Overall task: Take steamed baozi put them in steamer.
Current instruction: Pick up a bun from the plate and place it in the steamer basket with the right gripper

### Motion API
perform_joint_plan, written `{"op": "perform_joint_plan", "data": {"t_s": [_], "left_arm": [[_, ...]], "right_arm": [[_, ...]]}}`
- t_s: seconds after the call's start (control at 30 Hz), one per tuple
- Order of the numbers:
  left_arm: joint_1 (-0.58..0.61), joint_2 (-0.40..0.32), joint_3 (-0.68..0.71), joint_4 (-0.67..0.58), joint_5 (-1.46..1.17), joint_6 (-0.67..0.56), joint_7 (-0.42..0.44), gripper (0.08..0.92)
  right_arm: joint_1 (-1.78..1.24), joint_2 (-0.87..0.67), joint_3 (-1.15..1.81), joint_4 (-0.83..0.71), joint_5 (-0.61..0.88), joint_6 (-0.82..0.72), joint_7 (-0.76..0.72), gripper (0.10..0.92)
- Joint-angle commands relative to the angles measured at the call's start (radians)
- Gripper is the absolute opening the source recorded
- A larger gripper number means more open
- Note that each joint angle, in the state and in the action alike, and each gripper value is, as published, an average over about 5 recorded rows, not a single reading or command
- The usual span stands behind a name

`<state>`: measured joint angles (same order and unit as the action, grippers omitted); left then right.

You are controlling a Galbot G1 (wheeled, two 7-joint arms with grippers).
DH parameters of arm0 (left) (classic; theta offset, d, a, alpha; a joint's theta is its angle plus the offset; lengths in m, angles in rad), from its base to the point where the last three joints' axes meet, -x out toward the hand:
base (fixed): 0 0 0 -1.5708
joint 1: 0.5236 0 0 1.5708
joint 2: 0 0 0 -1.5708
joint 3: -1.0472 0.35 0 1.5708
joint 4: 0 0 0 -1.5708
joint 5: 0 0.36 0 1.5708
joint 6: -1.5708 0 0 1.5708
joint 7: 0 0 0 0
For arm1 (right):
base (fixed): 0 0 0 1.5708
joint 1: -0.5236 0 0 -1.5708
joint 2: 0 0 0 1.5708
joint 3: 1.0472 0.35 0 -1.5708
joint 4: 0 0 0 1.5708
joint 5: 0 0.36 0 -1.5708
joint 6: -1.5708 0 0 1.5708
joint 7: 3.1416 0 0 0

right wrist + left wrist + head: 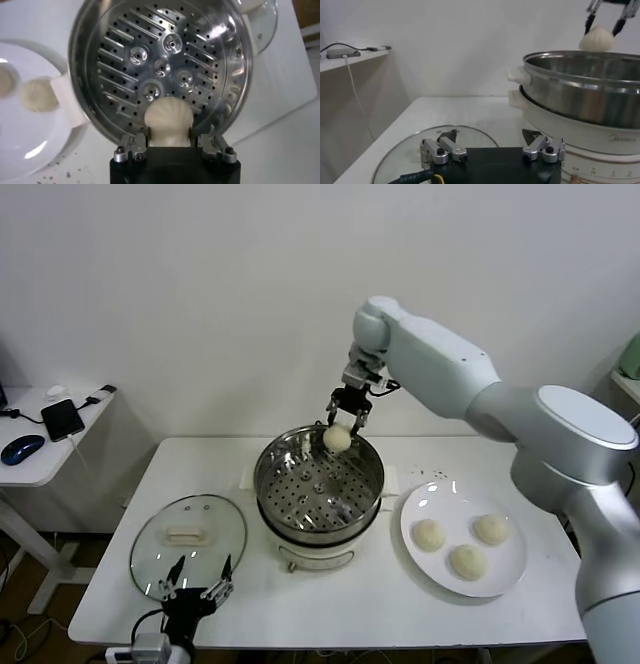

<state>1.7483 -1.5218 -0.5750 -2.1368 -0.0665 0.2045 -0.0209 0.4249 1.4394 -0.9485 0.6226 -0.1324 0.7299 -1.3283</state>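
Observation:
My right gripper [340, 431] is shut on a cream-white baozi [337, 438] and hangs over the far rim of the steamer [318, 484]. In the right wrist view the same baozi [168, 120] is pinched between the jaws above the steamer's perforated tray [160, 70], which has nothing lying on it. Three more baozi [467, 561] lie on the white plate [420, 504] to the right of the steamer. My left gripper [198, 579] is open and idle low at the table's front left, over the glass lid.
The round glass lid [188, 532] lies flat on the table left of the steamer. A side table [40, 464] with a phone and a mouse stands at far left. The steamer's cream base [580, 135] rises close beside the left gripper.

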Motion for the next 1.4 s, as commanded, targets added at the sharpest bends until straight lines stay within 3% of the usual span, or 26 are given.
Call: {"op": "perform_joint_plan", "data": {"t_s": [0.03, 0.83, 0.93, 1.2, 1.4], "left_arm": [[0.001, -0.002, 0.001, 0.001, -0.001, -0.002, -0.004, 0.823], [-0.006, -0.008, 0.006, 0.018, -0.001, -0.005, -0.007, 0.823], [-0.007, -0.008, 0.006, 0.021, -0.002, -0.005, -0.007, 0.823], [-0.006, -0.010, 0.009, 0.020, -0.001, -0.003, -0.006, 0.823], [-0.005, -0.011, 0.014, 0.017, 0.002, -0.001, -0.006, 0.823]], "right_arm": [[-0.060, 0.054, 0.007, -0.042, -0.149, 0.121, 0.136, 0.535], [-0.119, 0.076, 0.042, -0.050, -0.274, 0.123, 0.217, 0.538], [-0.115, 0.075, 0.042, -0.045, -0.251, 0.091, 0.195, 0.583], [-0.048, 0.047, 0.051, -0.013, -0.091, -0.037, -0.002, 0.795], [0.022, -0.013, 0.096, 0.043, 0.037, -0.146, -0.131, 0.822]]}}
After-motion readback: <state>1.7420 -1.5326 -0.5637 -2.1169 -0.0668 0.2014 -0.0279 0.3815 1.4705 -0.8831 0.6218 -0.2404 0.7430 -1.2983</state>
